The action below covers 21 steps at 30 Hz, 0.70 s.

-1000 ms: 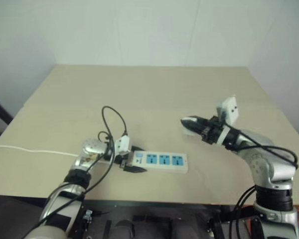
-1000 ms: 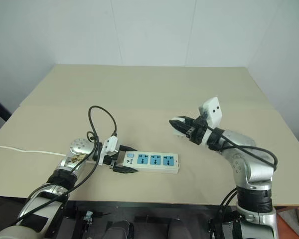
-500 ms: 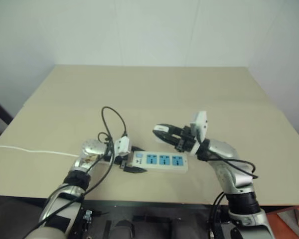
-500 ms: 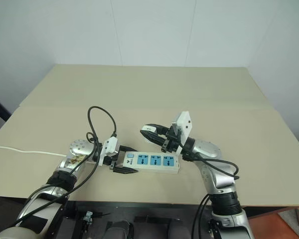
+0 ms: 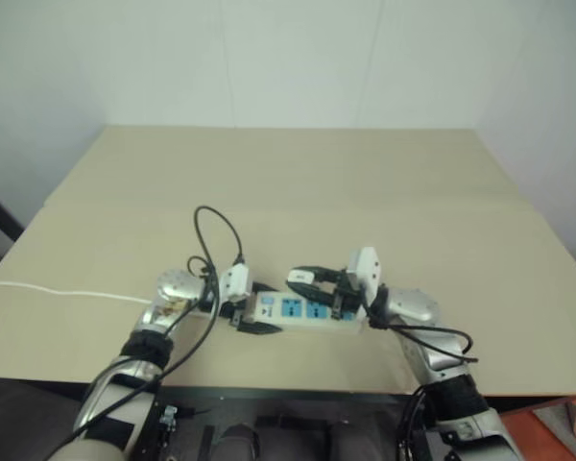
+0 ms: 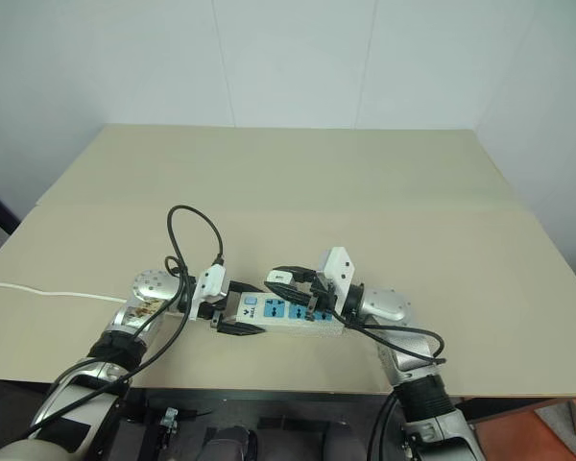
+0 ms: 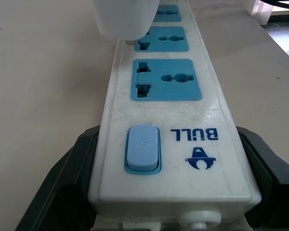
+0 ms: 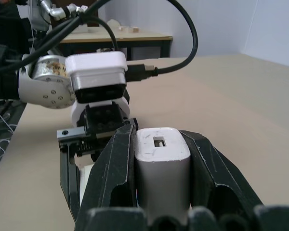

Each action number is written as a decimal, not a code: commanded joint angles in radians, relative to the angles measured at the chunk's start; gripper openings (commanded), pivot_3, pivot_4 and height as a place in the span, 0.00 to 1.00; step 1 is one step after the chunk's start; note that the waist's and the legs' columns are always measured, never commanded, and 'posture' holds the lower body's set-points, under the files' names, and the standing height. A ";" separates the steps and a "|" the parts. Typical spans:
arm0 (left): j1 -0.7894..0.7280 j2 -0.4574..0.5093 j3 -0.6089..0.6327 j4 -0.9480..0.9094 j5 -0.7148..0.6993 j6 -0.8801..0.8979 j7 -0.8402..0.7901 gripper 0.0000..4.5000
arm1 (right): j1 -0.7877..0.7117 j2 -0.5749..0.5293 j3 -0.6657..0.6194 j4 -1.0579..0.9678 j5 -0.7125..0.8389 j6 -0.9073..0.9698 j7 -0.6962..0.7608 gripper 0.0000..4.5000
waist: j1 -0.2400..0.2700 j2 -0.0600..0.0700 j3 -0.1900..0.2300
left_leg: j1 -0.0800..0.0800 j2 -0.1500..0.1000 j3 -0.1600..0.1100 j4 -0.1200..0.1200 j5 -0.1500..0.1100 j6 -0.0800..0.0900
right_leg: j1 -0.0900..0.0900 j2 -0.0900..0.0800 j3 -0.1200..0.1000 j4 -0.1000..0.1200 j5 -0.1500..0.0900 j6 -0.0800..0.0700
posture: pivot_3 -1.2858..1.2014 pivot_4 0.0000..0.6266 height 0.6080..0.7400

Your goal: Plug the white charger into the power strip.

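We've got right gripper [image 8: 161, 192] pinching white charger [image 8: 162, 159] between black fingers, hovering above and a little behind switch-end socket of power strip [image 6: 288, 312]. Left gripper [image 7: 159, 192] spread wide around strip's switch end, fingers hugging both sides. Strip lies along desk's [image 6: 298, 182] near edge. Charger: smooth boxy plastic, rounded corners. Strip: glossy white bar, blue socket faces, pale blue switch [image 7: 142, 148], thin white cord [image 6: 48, 289] off desk's left edge.

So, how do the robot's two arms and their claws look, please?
Both arms are silver metal with black bands and loose black cables. Each wrist carries a small white box. The left claw and the right claw each have two black fingers. The left wrist has a round silver joint.
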 commanded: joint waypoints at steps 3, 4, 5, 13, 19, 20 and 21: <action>0.032 0.006 -0.052 0.009 0.042 0.006 -0.015 0.74 | -0.028 0.018 0.004 0.040 -0.001 -0.079 0.021 0.26 | 0.000 0.000 0.000 | 0.000 0.000 0.000 0.000 0.000 0.000 | 0.000 0.000 0.000 0.000 0.000 0.000 | 0.52 0.24 1.00; 0.032 0.007 -0.052 0.008 0.041 0.007 -0.016 0.74 | -0.031 0.021 0.007 0.048 -0.002 -0.084 0.024 0.26 | -0.001 0.000 0.000 | 0.000 0.000 0.000 0.000 0.000 0.000 | 0.000 0.000 0.000 0.000 0.000 0.000 | 0.52 0.24 1.00; 0.032 0.007 -0.053 0.008 0.041 0.007 -0.017 0.74 | -0.033 0.023 0.009 0.054 -0.002 -0.089 0.028 0.26 | -0.001 0.000 0.000 | 0.000 0.000 0.000 0.000 0.000 0.000 | 0.000 0.000 0.000 0.000 0.000 0.000 | 0.52 0.24 1.00; 0.037 0.012 -0.053 0.000 0.041 0.014 -0.019 0.74 | -0.043 0.046 0.023 0.068 0.005 -0.093 0.041 0.26 | -0.002 0.000 0.000 | 0.000 0.000 0.000 0.000 0.000 0.000 | 0.000 0.000 0.000 0.000 0.000 0.000 | 0.52 0.24 1.00; 0.042 0.016 -0.054 -0.013 0.041 0.021 -0.017 0.74 | -0.053 0.061 0.037 0.088 -0.001 -0.096 0.046 0.26 | -0.004 0.000 0.000 | 0.000 0.000 0.000 0.000 0.000 0.000 | 0.000 0.000 0.000 0.000 0.000 0.000 | 0.52 0.24 1.00; 0.044 0.017 -0.055 -0.016 0.041 0.021 -0.017 0.74 | -0.053 0.063 0.039 0.089 -0.001 -0.094 0.047 0.26 | -0.004 0.000 0.000 | 0.000 0.000 0.000 0.000 0.000 0.000 | 0.000 0.000 0.000 0.000 0.000 0.000 | 0.52 0.24 1.00; 0.045 0.017 -0.055 -0.018 0.041 0.023 -0.016 0.74 | -0.053 0.065 0.041 0.092 -0.003 -0.095 0.048 0.26 | -0.004 0.000 0.000 | 0.000 0.000 0.000 0.000 0.000 0.000 | 0.000 0.000 0.000 0.000 0.000 0.000 | 0.52 0.24 1.00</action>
